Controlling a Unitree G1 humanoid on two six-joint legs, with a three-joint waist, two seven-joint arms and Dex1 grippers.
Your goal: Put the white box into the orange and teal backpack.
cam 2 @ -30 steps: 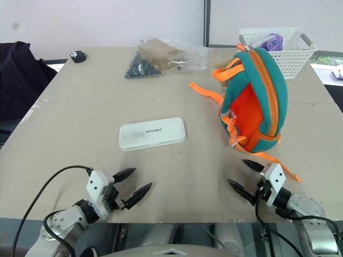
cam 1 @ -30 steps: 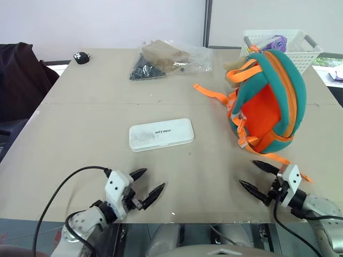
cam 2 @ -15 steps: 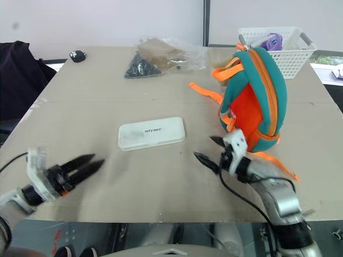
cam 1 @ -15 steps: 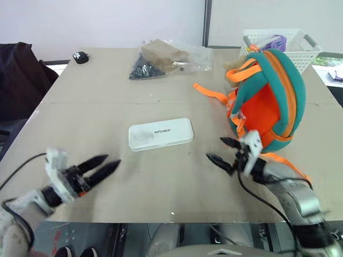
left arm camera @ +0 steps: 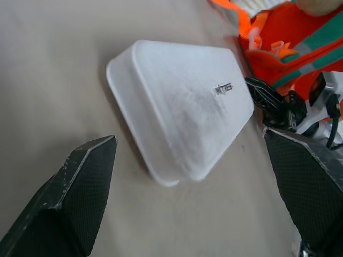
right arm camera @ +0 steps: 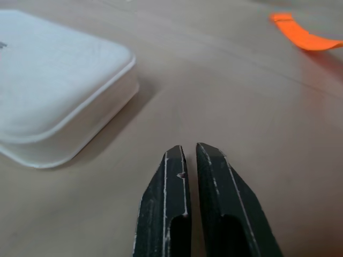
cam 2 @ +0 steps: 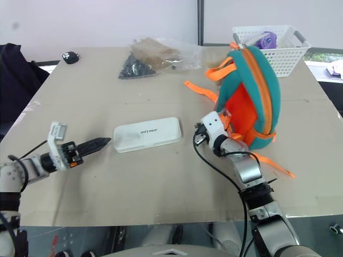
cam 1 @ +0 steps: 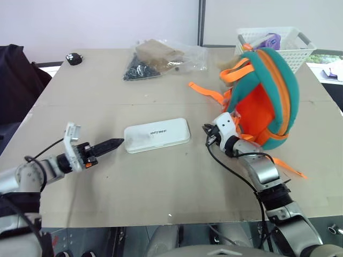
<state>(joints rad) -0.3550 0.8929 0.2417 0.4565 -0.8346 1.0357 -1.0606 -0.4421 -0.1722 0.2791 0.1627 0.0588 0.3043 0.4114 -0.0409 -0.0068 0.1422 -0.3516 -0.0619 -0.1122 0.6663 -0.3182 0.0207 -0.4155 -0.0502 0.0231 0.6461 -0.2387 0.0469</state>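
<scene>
Left eye view: the white box lies flat near the middle of the table, lettering up, with the orange and teal backpack standing upright just beyond its right end, orange straps trailing across the tabletop. The left gripper reaches in low from the left, its black tips just beside the box's left end; the right gripper sits between the box's right end and the backpack, pointing towards the box. At the far edge are a clear plastic bag, a white perforated basket behind the backpack, and a small dark object at the far left corner. Left wrist view: the two black fingers stand wide apart, empty, with the box's near corner between and ahead of them. Right wrist view: the right gripper's fingers are pressed together holding nothing, the box's rounded corner just beside them but apart, and an orange strap lying further off.
</scene>
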